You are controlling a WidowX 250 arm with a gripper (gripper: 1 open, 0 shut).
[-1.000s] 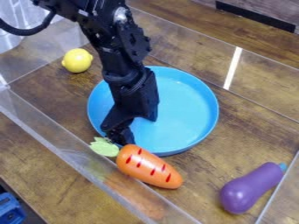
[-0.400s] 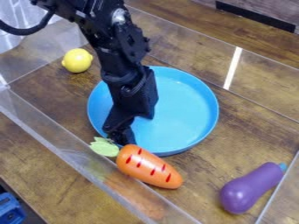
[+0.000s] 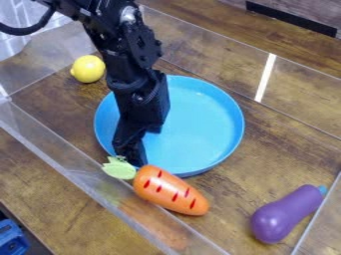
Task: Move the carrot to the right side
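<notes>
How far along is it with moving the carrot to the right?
Nothing is done yet: the carrot lies on the table in front of the blue plate. In hand: the open gripper sits by its green top, gripping nothing. Left: grasp, carry right, release.

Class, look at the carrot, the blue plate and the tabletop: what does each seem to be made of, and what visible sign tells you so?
Carrot: probably moulded plastic, smooth and slightly glossy, with uniform orange colour and painted red lines.
Blue plate: likely plastic, with even matte blue colour and a soft raised rim.
Tabletop: wood or wood-look laminate, with brown grain streaks and a bright reflection suggesting a sealed finish.
</notes>
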